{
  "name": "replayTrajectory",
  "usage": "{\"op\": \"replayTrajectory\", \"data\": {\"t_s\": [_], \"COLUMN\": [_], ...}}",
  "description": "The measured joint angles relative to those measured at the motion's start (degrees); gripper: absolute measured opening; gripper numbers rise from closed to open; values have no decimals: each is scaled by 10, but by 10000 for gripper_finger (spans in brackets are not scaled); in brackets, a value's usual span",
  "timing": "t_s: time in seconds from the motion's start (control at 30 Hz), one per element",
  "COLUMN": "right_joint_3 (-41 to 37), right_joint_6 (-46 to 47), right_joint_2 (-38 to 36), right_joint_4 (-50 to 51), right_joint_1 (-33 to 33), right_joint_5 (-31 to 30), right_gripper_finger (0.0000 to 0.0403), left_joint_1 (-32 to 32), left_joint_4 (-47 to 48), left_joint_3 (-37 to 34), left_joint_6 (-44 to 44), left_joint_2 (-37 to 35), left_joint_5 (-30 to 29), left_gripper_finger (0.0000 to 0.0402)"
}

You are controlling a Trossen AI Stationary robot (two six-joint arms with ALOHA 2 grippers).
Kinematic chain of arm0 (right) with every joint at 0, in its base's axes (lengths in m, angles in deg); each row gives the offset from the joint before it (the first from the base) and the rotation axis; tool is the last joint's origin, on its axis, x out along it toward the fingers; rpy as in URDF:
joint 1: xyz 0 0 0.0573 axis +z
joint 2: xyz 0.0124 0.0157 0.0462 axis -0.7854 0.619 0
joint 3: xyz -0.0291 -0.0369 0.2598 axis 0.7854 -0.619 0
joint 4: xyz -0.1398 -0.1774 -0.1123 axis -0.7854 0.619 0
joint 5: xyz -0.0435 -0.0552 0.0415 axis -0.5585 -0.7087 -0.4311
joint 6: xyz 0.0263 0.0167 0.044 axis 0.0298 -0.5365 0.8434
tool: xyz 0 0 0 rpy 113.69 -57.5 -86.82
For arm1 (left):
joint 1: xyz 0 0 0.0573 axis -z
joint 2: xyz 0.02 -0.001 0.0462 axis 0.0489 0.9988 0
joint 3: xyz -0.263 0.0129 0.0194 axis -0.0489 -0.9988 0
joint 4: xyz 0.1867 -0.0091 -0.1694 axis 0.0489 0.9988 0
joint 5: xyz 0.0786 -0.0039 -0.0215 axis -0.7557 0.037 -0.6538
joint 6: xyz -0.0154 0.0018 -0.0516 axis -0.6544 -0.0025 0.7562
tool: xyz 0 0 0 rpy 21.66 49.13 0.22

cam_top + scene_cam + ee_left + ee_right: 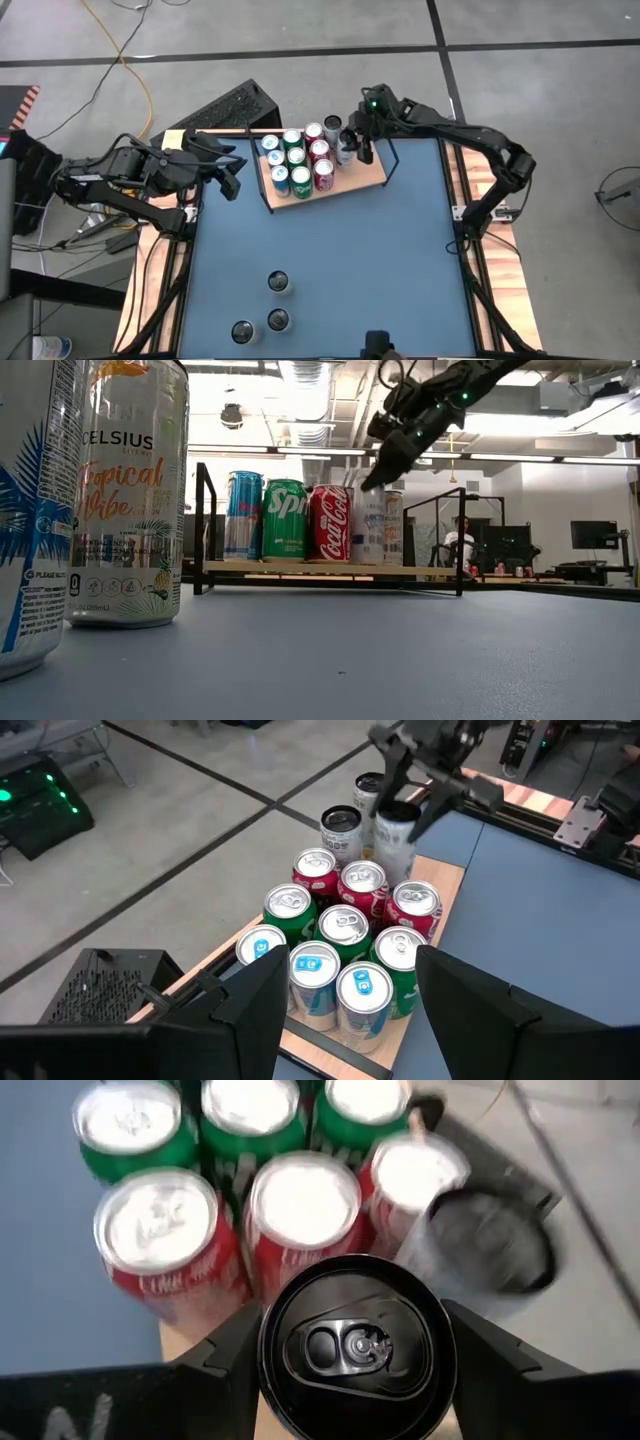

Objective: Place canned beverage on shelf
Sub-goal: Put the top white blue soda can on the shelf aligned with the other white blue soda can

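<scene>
The shelf (pixel 372 176), a light-wood board in a black wire frame, stands at the table's far middle. On it stand several cans in rows: blue (pixel 315 970), green (pixel 290 905) and red (pixel 362 882). My right gripper (pixel 352 142) is shut on a pale canned beverage with a black top (pixel 355 1345) at the far right corner of the cluster, beside two other black-topped cans (pixel 340 825). In the low view its base (pixel 368 558) is level with the board; whether it rests there I cannot tell. My left gripper (pixel 232 178) hangs open over the table's left edge, touching nothing. My right gripper pinches the can's upper side wall (pixel 398 820) just under the rim, one finger (pixel 225 1355) on each side. The fingers slant down from the table's right side. The can stands upright among the other cans.
Three more cans (pixel 278 283) stand on the blue tabletop near its front edge; two of them (pixel 125 490) loom large in the low view. The right part of the shelf board (pixel 365 172) is bare. A black box (pixel 225 108) lies beyond the far edge.
</scene>
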Motion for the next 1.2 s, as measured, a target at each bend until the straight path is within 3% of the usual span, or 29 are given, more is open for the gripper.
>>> {"op": "replayTrajectory", "data": {"t_s": [0.8,1.2], "right_joint_3": [-24,-24], "right_joint_6": [-6,-16], "right_joint_2": [0,0], "right_joint_4": [-42,-38], "right_joint_1": [11,14], "right_joint_5": [-3,-3], "right_gripper_finger": [230,269], "left_joint_1": [0,0], "left_joint_4": [0,0], "left_joint_3": [0,0], "left_joint_6": [0,9], "left_joint_2": [0,0], "left_joint_5": [-15,-13], "left_gripper_finger": [206,206]}}
